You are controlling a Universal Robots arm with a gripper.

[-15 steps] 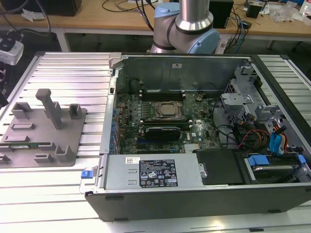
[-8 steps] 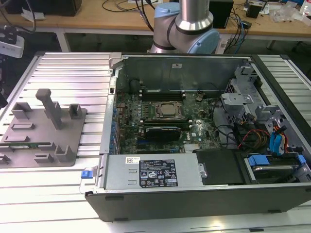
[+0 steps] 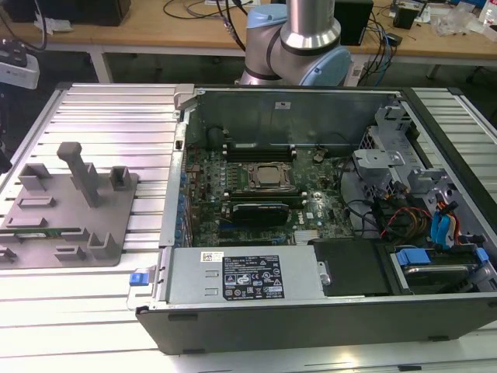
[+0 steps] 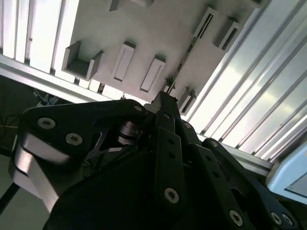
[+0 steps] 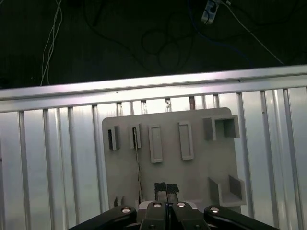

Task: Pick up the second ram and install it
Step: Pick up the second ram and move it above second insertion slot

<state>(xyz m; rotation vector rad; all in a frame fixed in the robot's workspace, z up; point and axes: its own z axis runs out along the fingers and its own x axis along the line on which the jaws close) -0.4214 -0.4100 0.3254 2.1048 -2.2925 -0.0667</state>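
Note:
The second ram (image 3: 45,231) is a thin green stick standing on edge in a slot of the grey fixture plate (image 3: 116,225), at the exterior view's left. In the first wrist view the ram (image 5: 139,175) shows edge-on as a thin dark line on the plate. My gripper (image 5: 166,188) hangs well above the plate with its two black fingertips pressed together and nothing between them, and the ram lies a little to one side of them. In the second wrist view the ram (image 4: 186,55) runs past the gripper's black linkages (image 4: 165,143).
An open computer case (image 3: 311,311) lies at the exterior view's right of the plate, with the motherboard, CPU socket (image 3: 266,177) and black memory slots (image 3: 256,148) inside. The plate carries raised grey holders and a post (image 3: 81,171). All rests on a ribbed aluminium table (image 3: 116,116).

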